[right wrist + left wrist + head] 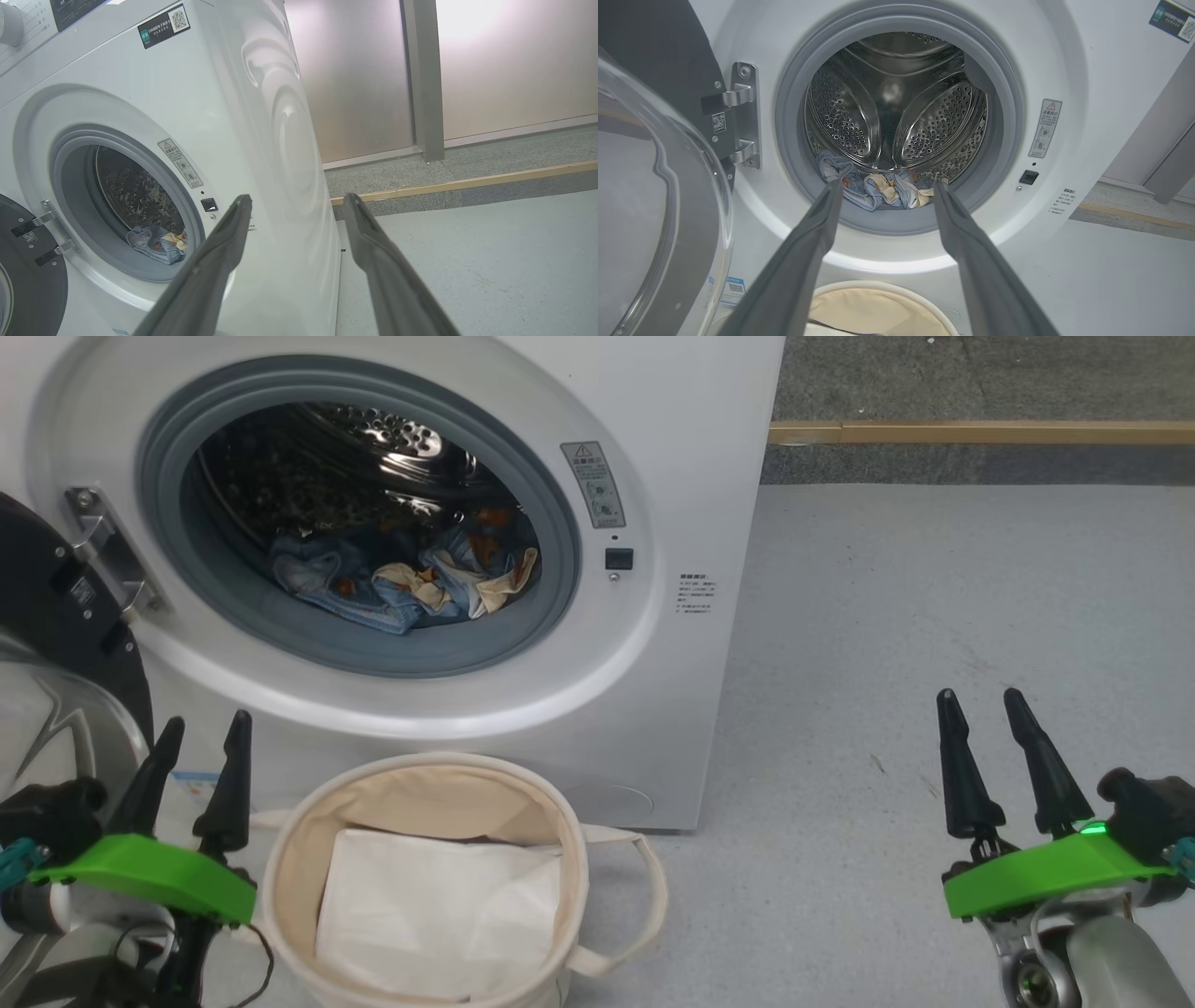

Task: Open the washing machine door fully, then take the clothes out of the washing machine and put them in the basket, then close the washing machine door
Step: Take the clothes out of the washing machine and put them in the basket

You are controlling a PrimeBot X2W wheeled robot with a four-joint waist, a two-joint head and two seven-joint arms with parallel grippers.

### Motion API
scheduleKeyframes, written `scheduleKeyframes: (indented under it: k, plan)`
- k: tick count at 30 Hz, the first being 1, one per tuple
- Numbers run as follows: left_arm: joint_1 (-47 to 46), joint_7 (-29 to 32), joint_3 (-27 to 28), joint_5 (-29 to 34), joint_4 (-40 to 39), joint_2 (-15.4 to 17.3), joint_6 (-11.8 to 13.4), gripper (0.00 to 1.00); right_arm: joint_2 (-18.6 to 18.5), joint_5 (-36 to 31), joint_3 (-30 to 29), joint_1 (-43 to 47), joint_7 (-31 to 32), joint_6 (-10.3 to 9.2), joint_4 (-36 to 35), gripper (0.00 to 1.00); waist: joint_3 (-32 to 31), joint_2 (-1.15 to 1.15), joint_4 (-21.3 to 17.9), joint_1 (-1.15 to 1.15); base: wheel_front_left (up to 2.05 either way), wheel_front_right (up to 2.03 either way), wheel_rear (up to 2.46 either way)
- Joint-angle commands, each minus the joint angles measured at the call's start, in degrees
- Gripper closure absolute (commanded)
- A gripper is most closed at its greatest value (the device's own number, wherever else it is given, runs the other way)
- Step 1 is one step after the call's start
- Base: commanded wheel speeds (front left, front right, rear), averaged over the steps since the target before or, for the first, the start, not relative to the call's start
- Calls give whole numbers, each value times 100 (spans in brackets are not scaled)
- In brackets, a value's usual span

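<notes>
Grey speckled floor (934,616) all around, with the washing machine (691,476) standing on it and a wooden strip (980,432) running along the back. The door (56,607) is swung out to my left on its hinge (103,546) and looks fully open to me, so I'd call step one done.

The clothes (401,583), the blue thing with the bear print, sit in a crumpled heap at the bottom front of the drum, just behind the grey gasket. Nothing is out yet. The basket (289,859) is right in front of the machine under the opening, which makes sense: short trip from drum to basket. It has a folded white sheet (439,915) lying in it, not what I'm after.

The left gripper (209,719) hangs low between the door and the basket, fingers spread wide, nothing in them. On its wrist cam the two fingers frame the heap dead on, so it seems lined up for the reach. The right gripper (980,694) is spread and empty too, well off to the right over bare floor, out of the way I guess.

The next move probably needs the left arm to clear the gasket lip and grab a thick fold, not a loose corner.
</notes>
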Motion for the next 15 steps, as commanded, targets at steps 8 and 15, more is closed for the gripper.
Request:
scheduleKeyframes:
  k: [8,15]
  plan:
    - [-480,-129,246,-47,89,74,101,0,-13,5,124,-203,-9,5,-187,0,52,0,-12,0,18,-18,0]
    - [-570,-137,115,-62,324,-41,53,0,-11,21,146,-238,-31,5,-139,0,56,0,-24,0,0,0,0]
